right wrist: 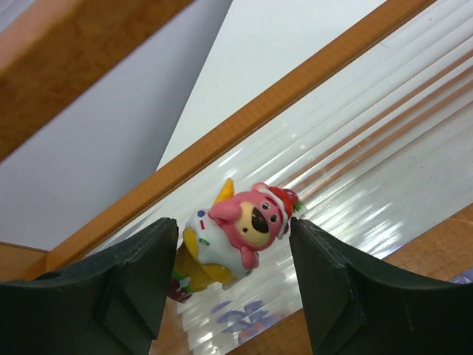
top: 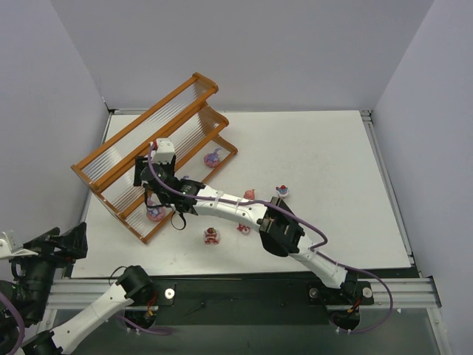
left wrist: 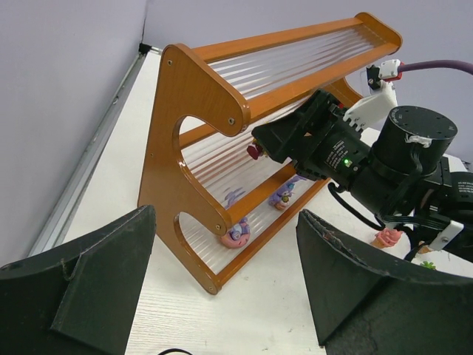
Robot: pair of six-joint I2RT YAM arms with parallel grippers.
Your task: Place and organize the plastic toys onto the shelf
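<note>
Four plastic toys on table; one shelf.

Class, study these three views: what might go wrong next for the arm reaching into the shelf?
1. The pink bear toy lies on its side between the right hand's closing fingers on glossy ribbed slats; nudged so, it may roll.
2. The hand is close to the shelf rail; a bump might shake the toys on the lowest tier.
</note>
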